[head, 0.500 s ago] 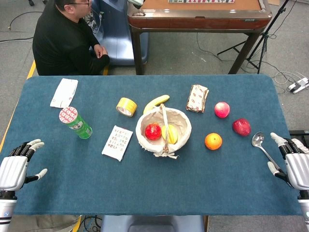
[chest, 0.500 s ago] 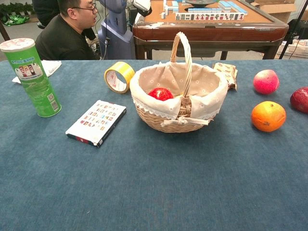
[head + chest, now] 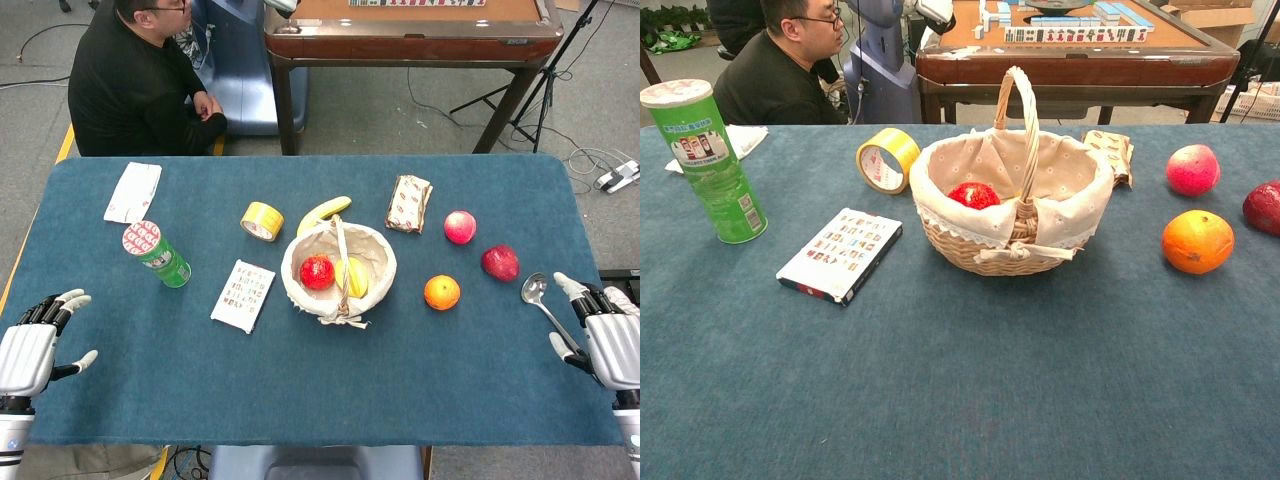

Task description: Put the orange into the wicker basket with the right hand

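So my right hand (image 3: 612,340) waits empty, fingers apart, beside the spoon (image 3: 540,300) — orange (image 3: 441,292) untouched right of the basket (image 3: 375,285).

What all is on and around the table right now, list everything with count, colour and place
orange: 1, orange, right of basket
wicker basket: 1, tan, cream lining, table centre
red fruit: 1, in basket
yellow fruit: 1, in basket
banana: 1, yellow, behind basket
tape roll: 1, yellow
can: 1, green, left
flat box: 1, white top
packet: 1, white, far left
snack wrapper: 1, brown-white
apples: 2, pinkish and dark red, right
spoon: 1, silver, right edge
man: 1, black top, behind table
left hand: open
right hand: open, beside spoon
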Tool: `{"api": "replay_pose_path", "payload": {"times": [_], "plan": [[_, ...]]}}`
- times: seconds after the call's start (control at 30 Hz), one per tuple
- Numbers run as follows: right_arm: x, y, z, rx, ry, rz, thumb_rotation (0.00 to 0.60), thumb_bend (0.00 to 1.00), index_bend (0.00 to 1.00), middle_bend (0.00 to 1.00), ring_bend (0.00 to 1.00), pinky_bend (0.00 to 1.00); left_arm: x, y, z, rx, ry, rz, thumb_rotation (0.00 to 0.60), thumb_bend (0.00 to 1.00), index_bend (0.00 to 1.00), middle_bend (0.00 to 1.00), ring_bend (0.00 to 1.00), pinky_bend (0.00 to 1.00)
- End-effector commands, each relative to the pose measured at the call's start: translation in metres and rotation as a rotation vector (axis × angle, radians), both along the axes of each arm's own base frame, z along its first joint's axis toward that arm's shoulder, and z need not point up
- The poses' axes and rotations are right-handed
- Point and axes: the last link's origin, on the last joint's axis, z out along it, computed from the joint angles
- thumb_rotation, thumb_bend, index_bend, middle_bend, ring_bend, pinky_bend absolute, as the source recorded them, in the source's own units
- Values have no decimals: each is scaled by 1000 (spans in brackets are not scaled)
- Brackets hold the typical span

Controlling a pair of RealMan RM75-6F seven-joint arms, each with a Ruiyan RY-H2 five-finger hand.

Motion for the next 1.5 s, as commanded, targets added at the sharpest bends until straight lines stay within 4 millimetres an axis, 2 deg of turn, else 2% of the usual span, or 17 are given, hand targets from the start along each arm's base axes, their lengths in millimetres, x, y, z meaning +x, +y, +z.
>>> {"api": "replay_pose_path", "payload": {"times": [0.03,0.2,0.37,0.7,0.83,1.0,1.13,1.27,1.37,1.5], "plan": [[7,-11,-7,43,14,4,600,264,98,195,161,434,0,0,0,0,0,-1,600,171,281,195,175,226],[23,-37,-25,154,46,9,600,111,68,122,152,383,-1,-3,0,2,-1,4,600,171,281,195,175,226],[40,-70,-52,269,63,29,600,33,14,78,103,333,-4,-7,3,11,0,16,600,171,281,195,175,226],[55,-130,-110,407,78,33,600,38,13,70,100,333,-8,-12,6,18,3,36,600,171,281,195,175,226],[54,-143,-129,434,97,29,600,64,13,89,103,334,-11,-13,6,19,7,45,600,171,281,195,175,226],[51,-150,-143,464,111,14,600,94,15,121,123,354,-13,-14,7,20,9,56,600,171,281,195,175,226],[48,-153,-150,470,121,6,600,181,117,191,184,417,-13,-14,6,18,10,59,600,171,281,195,175,226],[49,-154,-152,448,120,20,600,305,318,306,306,568,-13,-14,6,18,9,56,600,171,281,195,175,226],[54,-154,-147,422,92,37,600,341,395,348,364,652,-13,-15,6,19,10,59,600,171,281,195,175,226],[70,-153,-125,366,26,89,600,347,421,363,382,688,-14,-15,7,21,10,61,600,171,281,195,175,226]]}}
